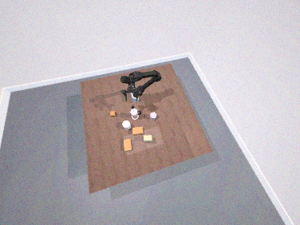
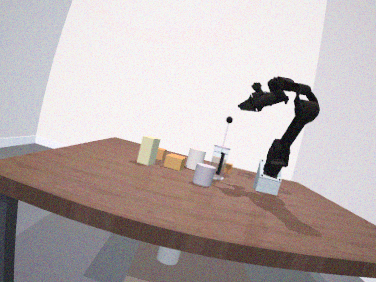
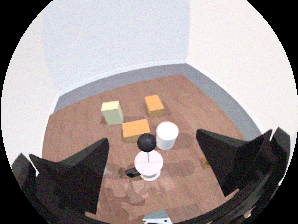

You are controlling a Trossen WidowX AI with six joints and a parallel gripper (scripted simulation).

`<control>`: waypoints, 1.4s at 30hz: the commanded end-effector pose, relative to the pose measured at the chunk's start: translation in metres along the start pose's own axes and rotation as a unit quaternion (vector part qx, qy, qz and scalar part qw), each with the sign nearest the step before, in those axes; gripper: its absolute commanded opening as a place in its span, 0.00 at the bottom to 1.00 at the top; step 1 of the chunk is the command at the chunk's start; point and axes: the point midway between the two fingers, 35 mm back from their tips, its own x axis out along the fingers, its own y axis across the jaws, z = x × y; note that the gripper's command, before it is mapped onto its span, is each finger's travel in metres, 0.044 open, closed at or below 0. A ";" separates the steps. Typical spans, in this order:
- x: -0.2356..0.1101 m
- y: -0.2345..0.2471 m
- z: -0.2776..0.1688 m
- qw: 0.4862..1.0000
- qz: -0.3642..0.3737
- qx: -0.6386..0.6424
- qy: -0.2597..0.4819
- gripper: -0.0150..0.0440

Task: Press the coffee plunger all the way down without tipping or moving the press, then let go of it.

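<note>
The coffee press [image 1: 134, 112] [image 2: 221, 150] [image 3: 149, 164] stands upright on the table, with a black handle [image 2: 221, 164] [image 3: 132, 172] at its side. Its plunger is up: a thin rod [image 2: 226, 134] rises well above the lid to a round black knob [image 2: 229, 120] [image 3: 146, 143]. My gripper [image 2: 242, 106] [image 3: 153, 139] is open and empty. In the exterior view it hangs higher than the knob, a little toward the arm's base. In the wrist view the knob shows between the two fingers, beyond their tips. In the top view the fingers are too small to make out well.
A white cup [image 1: 126, 124] [image 2: 196, 159] [image 3: 167, 135] stands close to the press; a lavender cup [image 1: 153, 116] [image 2: 204, 175] stands on its other side. Orange blocks [image 1: 137, 131] [image 2: 174, 161] [image 3: 136, 129] and a pale yellow block [image 1: 148, 138] [image 2: 148, 151] [image 3: 112, 113] stand farther from the arm's base.
</note>
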 end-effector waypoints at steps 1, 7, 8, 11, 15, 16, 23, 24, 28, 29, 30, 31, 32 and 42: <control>0.014 0.004 -0.024 1.000 0.006 0.001 0.001 1.00; 0.021 0.005 -0.036 1.000 0.010 -0.001 0.001 1.00; 0.022 0.005 -0.036 1.000 0.009 -0.001 0.001 1.00; 0.026 0.005 -0.036 1.000 0.009 -0.002 0.002 1.00; 0.032 0.004 -0.036 1.000 0.008 -0.002 0.002 1.00; 0.034 0.004 -0.036 1.000 0.008 -0.002 0.002 1.00; 0.045 0.005 -0.036 1.000 0.009 -0.002 0.002 1.00; 0.046 0.005 -0.036 1.000 0.009 -0.002 0.002 1.00; 0.052 0.006 -0.036 1.000 0.010 -0.002 0.001 1.00; 0.054 0.006 -0.035 1.000 0.010 -0.002 0.001 1.00; 0.055 0.006 -0.035 1.000 0.010 -0.002 0.001 1.00; 0.057 0.006 -0.035 1.000 0.010 -0.003 0.000 1.00; 0.059 0.007 -0.035 1.000 0.011 -0.003 0.000 1.00; 0.061 0.007 -0.035 1.000 0.011 -0.003 0.000 0.69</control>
